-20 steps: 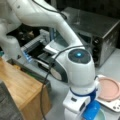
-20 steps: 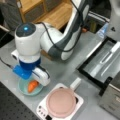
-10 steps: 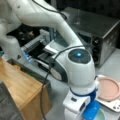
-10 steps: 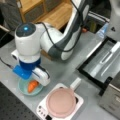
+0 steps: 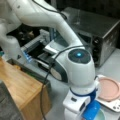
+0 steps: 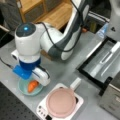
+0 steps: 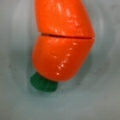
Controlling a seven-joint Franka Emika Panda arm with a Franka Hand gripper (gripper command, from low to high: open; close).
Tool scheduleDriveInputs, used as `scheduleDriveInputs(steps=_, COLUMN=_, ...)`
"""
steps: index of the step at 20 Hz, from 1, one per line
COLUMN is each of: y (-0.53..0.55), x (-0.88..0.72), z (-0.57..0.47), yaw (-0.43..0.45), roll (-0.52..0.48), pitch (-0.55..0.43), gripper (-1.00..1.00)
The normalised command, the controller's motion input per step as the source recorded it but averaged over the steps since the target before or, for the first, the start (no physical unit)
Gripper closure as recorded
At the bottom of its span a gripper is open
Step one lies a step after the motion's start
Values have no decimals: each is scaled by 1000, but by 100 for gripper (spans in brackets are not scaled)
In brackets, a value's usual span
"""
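An orange toy carrot (image 7: 62, 45) with a green stem end (image 7: 43, 83) lies in a pale teal bowl (image 7: 105, 100) and fills the wrist view from close above. In a front view the carrot (image 6: 32, 86) rests in the bowl (image 6: 23, 90) at the table's near left, and my gripper (image 6: 35, 80) hangs directly over it, with the white and blue wrist just above. In a front view the wrist covers most of the bowl (image 5: 101, 116). My fingertips don't show in the wrist view.
A pink plate (image 6: 61, 102) sits on a white scale-like base (image 6: 41, 110) just right of the bowl; it also shows as a plate (image 5: 108, 88). A silver toaster oven (image 5: 100, 30) has its door open. A wooden cabinet (image 5: 20, 87) stands beside them.
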Motion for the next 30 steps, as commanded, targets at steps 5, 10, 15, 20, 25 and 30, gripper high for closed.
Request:
scheduleDriveInputs(steps=5, y=-43, x=220, z=65, yaw=76, roll=20, pitch=67, gripper=-100)
scheduleDriveInputs(steps=10, y=-43, x=220, z=65, yaw=76, roll=20, pitch=67, gripper=-100)
scheduleDriveInputs(steps=15, y=-43, x=220, z=65, yaw=76, roll=20, pitch=67, gripper=-100)
scheduleDriveInputs(steps=20, y=-43, x=220, z=65, yaw=76, roll=20, pitch=67, gripper=-100)
scheduleDriveInputs(steps=25, y=-43, x=220, z=65, yaw=76, roll=20, pitch=67, gripper=-100)
scheduleDriveInputs(steps=30, y=-63, x=205, z=-42, yaw=27, roll=112, pitch=105, gripper=-100)
